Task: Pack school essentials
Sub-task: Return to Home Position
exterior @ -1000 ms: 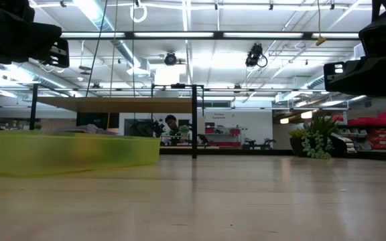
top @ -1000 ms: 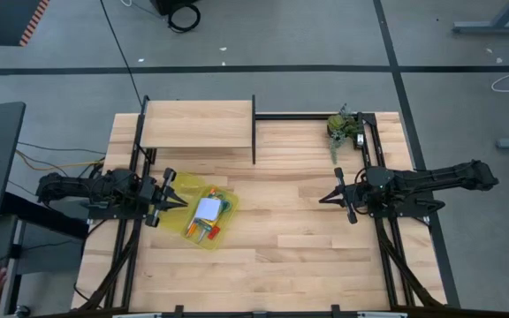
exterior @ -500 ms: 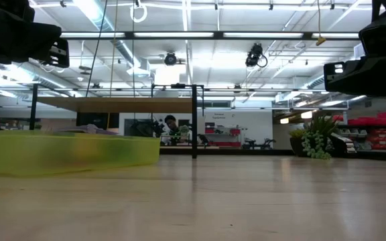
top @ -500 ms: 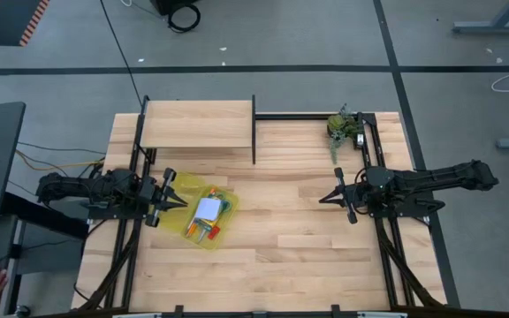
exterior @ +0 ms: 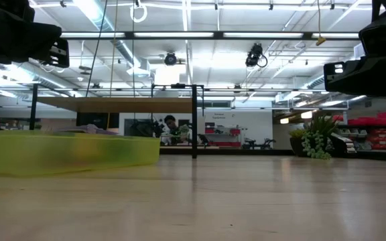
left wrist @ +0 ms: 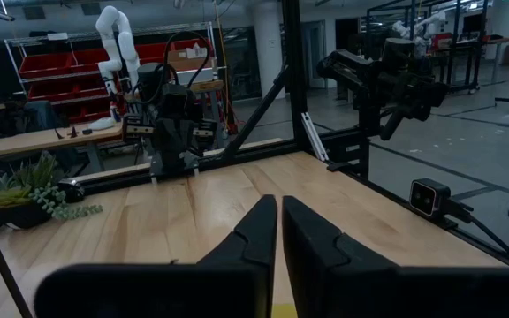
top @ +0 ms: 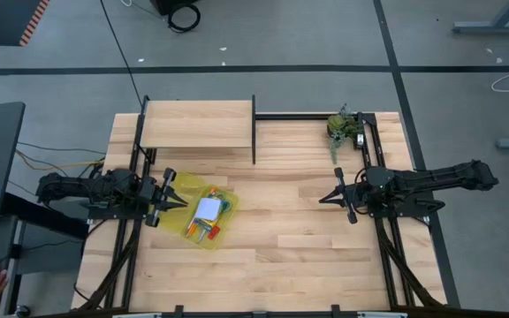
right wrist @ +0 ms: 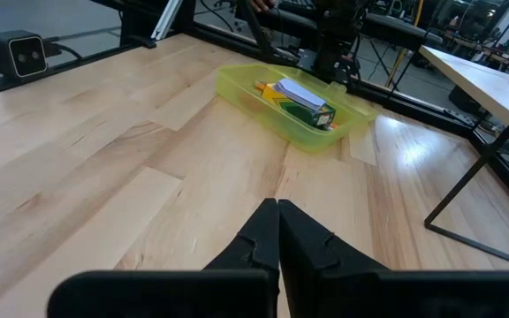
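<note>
Both pincers pressed together, empty. Left pincer (top: 181, 202) near desk's left edge, just beside yellow tray (exterior: 66, 155); right pincer (top: 324, 198) toward right edge. Note pad (top: 208, 208) and crayon box (right wrist: 306, 106) lie in tray.

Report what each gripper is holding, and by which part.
Nothing is held. The left gripper, near the yellow box, and the right gripper, over bare table, are both shut and empty.
</note>
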Robot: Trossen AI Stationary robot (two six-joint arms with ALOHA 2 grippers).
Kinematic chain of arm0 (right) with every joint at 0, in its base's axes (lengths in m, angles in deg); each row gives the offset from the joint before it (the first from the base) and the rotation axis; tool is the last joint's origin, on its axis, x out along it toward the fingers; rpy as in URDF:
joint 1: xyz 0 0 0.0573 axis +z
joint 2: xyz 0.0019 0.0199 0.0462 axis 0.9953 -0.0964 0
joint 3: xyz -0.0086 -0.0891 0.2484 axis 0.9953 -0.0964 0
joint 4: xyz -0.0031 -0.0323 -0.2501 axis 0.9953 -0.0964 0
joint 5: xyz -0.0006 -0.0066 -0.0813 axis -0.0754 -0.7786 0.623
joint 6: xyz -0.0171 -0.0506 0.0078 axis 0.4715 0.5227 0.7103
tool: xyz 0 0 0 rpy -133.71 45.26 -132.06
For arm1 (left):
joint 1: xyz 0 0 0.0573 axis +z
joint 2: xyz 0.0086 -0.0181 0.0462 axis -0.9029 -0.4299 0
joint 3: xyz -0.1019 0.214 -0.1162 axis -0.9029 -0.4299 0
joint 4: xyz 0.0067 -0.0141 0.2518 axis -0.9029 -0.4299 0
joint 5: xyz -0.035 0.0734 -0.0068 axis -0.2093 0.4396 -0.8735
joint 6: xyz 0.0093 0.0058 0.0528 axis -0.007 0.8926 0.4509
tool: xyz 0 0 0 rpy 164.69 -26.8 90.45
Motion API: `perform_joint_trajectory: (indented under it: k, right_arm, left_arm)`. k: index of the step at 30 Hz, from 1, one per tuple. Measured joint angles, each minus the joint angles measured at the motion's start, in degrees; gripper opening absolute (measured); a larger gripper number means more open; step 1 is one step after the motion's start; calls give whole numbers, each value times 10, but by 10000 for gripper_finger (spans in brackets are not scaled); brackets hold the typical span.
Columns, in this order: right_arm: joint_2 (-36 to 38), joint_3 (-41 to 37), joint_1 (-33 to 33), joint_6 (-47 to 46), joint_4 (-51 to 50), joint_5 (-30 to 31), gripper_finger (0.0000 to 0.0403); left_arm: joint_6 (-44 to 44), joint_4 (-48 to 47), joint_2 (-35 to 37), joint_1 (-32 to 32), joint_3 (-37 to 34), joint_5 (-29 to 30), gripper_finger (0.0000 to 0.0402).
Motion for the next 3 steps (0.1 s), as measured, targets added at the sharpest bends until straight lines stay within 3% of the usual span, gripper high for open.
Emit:
perform_joint_trajectory:
  k: [3]
  right_arm:
    - [0,0,0,0,0,0,10]
  left_arm:
    - [0,0,0,0,0,0,25]
